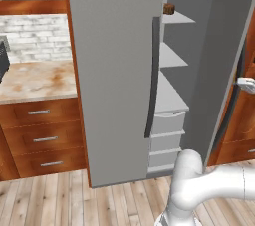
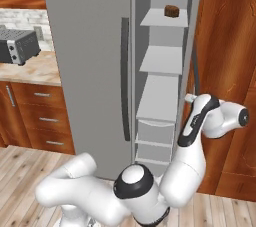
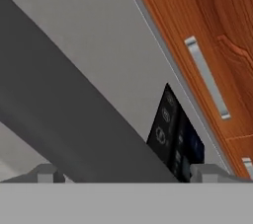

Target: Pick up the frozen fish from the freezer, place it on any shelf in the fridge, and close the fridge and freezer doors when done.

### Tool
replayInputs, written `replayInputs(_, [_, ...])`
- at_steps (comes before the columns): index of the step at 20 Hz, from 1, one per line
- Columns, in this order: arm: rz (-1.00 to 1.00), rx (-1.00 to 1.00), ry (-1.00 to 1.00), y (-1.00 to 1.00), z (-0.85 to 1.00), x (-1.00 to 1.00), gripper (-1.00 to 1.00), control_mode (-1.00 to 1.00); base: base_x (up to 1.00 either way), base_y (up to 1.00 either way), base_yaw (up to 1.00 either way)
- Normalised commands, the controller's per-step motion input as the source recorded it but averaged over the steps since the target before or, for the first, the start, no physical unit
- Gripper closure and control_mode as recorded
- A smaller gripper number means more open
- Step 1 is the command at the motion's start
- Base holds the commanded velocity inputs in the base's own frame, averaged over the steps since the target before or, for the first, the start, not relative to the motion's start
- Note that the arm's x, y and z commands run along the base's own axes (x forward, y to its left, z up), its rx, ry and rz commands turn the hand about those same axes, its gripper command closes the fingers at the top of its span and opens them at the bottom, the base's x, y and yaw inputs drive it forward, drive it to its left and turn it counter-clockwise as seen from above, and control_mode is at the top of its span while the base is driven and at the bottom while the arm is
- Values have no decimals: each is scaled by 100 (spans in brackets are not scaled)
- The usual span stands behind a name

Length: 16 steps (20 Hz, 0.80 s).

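Over on the far left of the right base view, a toaster point(image 2: 17, 45) is sitting on the speckled counter point(image 2: 35, 71), and wooden drawers point(image 2: 45, 119) with metal pulls are stacking up beneath it. Moving toward the centre, one tall grey fridge door point(image 2: 85, 71) is standing shut, its dark vertical handle point(image 2: 124, 78) running down its right edge. Just right of that handle, the other compartment is standing open, showing white shelves point(image 2: 162, 61) stepping down to pale bins point(image 2: 155, 133) at the bottom. High up in the upper middle of the frame, a small brown block, the frozen fish point(image 2: 171, 11), is resting on the top shelf; in the left base view the same fish point(image 1: 169, 8) is peeking out at the upper centre, beside the closed door's edge. To the right, the open door point(image 2: 192, 31) is standing edge-on against the wooden cabinet point(image 2: 227, 46). The arm is curling up from the bottom of the frame with its wrist reaching toward that open door at mid-right. In the hand view, the gripper point(image 3: 128, 173) is showing both fingertips point(image 3: 47, 172) far apart at the bottom corners, jaws spread wide and holding nothing, with a broad dark bar crossing diagonally in front and a dark control panel point(image 3: 175, 139) sitting lower centre, wood paneling filling the upper right.
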Motion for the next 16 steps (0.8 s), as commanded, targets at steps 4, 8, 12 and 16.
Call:
replayInputs(4, [9,0,0,100,-1,11,-100,-100,0,0,0])
replayInputs(8, [9,1,0,100,0,15,-100,-100,0,0,0])
replayInputs(12, [5,5,0,100,0,15,-100,-100,0,0,0])
replayInputs(16, [1,5,0,98,0,16,-100,-100,0,0,0])
